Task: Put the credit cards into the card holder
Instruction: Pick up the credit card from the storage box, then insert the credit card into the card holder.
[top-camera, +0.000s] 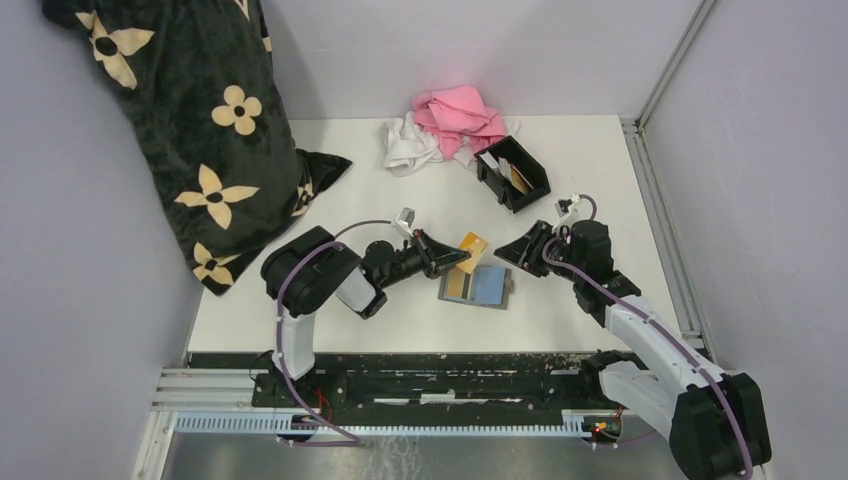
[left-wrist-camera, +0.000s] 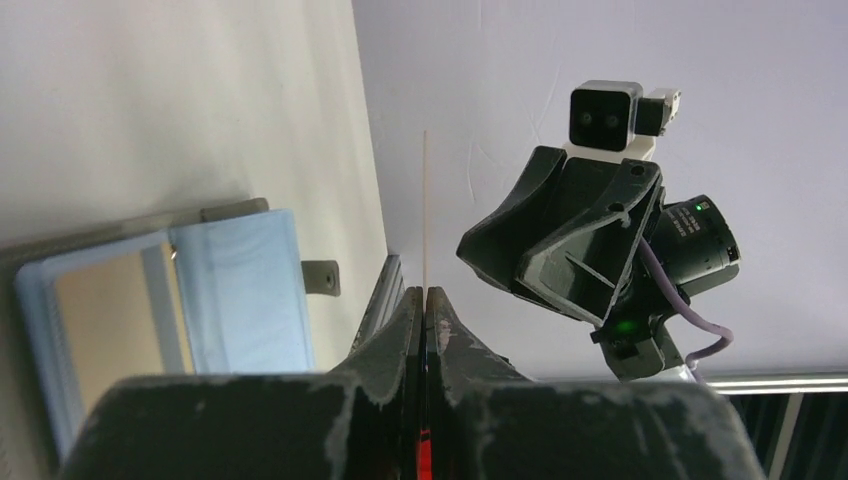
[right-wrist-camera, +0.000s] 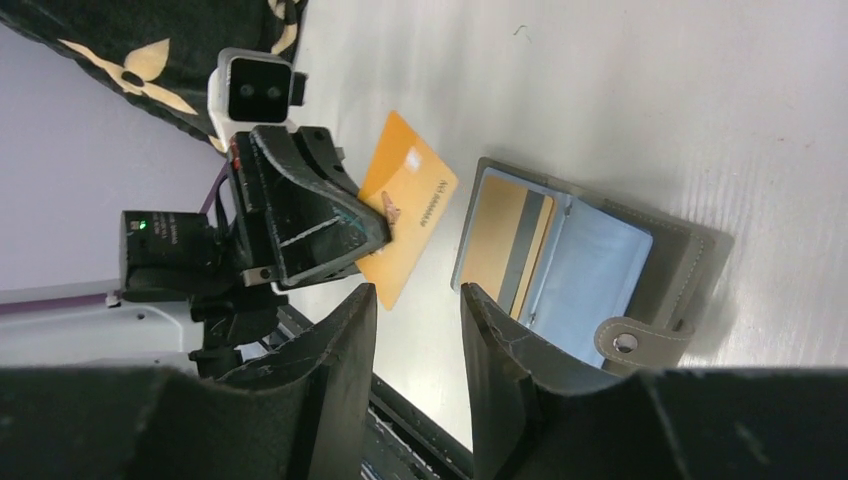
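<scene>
Orange card (right-wrist-camera: 420, 190), edge pinched in left gripper (top-camera: 462, 258), just beside wallet (top-camera: 490, 288).

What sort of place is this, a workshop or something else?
Probably a robot test booth in a lab: a white table boxed in by plain grey walls, a left arm and right arm bolted at its edge, and practice props like a wallet and bin.

The card (right-wrist-camera: 415, 225) is orange, the wallet (right-wrist-camera: 690, 268) grey and blue, the bin black.
</scene>
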